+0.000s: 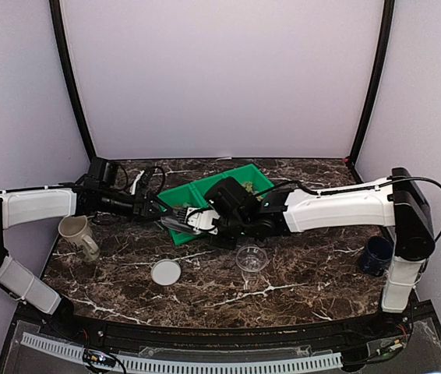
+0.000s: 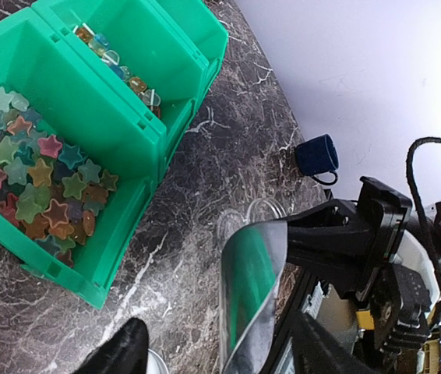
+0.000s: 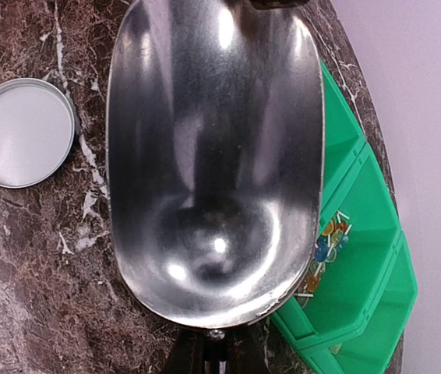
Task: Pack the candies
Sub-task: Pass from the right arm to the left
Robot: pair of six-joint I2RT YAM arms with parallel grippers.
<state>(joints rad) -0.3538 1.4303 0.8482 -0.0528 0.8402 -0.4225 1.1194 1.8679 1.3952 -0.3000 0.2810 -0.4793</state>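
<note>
Well, the candies (image 2: 115, 66) lie wrapped, gold and blue, in the middle compartment of the bin (image 2: 150, 132); my right claw (image 1: 205, 224) clamps the empty scoop (image 3: 213, 156), left claw (image 2: 220, 354) open near it.

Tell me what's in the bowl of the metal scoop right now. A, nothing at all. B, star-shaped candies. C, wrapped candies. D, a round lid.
A: the right wrist view looks straight into the metal scoop and its bowl shows only bare, shiny metal, while the candies lie in the green bin beside it.
</note>
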